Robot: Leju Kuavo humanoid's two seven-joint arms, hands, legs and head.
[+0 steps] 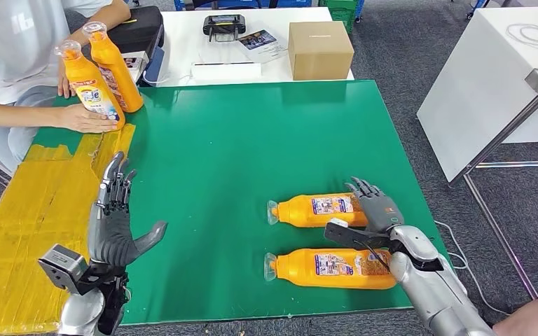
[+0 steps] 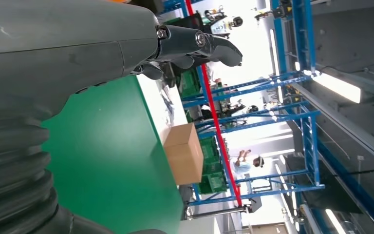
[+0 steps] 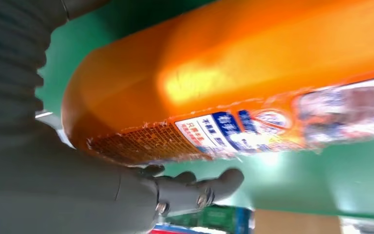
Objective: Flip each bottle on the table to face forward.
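Two orange detergent bottles are seen lying on their sides on the green surface (image 1: 252,140), toward 4 o'clock of the mat, caps pointing to 9 o'clock. The far bottle (image 1: 315,210) and the near bottle (image 1: 329,268) lie parallel, just apart, printed labels turned upward. The right robot hand (image 1: 373,206) is placed at the base end of the far bottle, fingers spread and touching it; no closed grasp is shown. In the right wrist view an orange bottle (image 3: 233,83) is seen close against the fingers (image 3: 199,187). The left robot hand (image 1: 115,224) is held apart and empty at 8 o'clock, over the mat's edge by the yellow tape (image 1: 35,210). Two more bottles (image 1: 105,73) are held upright by a person's hands (image 1: 84,119) at 10 o'clock. Judged progress: neither lying bottle is yet confirmed flipped; whether the fronts are showing cannot be told, so both are likely left to do.
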